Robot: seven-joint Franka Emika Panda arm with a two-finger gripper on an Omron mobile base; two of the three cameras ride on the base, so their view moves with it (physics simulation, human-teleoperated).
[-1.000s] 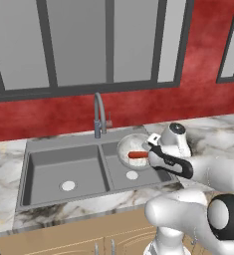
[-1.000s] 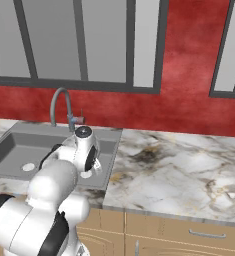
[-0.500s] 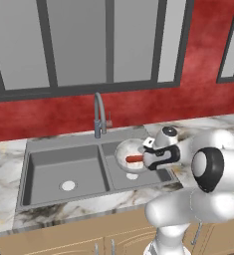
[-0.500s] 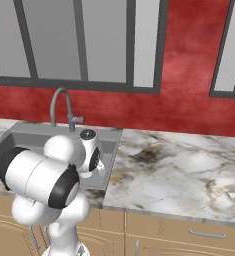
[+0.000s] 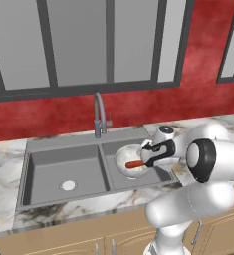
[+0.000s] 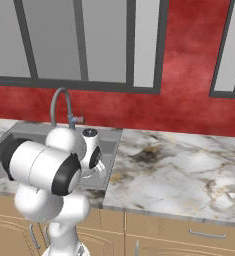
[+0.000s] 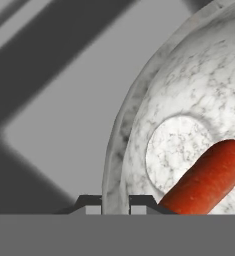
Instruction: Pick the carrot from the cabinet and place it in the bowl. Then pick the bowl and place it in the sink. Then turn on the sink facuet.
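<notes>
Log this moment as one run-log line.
gripper shut on bowl rim | carrot in bowl | bowl over right basin of sink | faucet untouched

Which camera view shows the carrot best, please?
The hand view: the carrot is large and close, lying inside the bowl. In the left base view it is a small orange stick in the bowl, over the right basin of the sink. In the right base view the arm covers it.

base cams look fwd/down from behind, l & r — share sink (image 5: 68, 169); hand cam close on bowl (image 7: 189, 120).
</notes>
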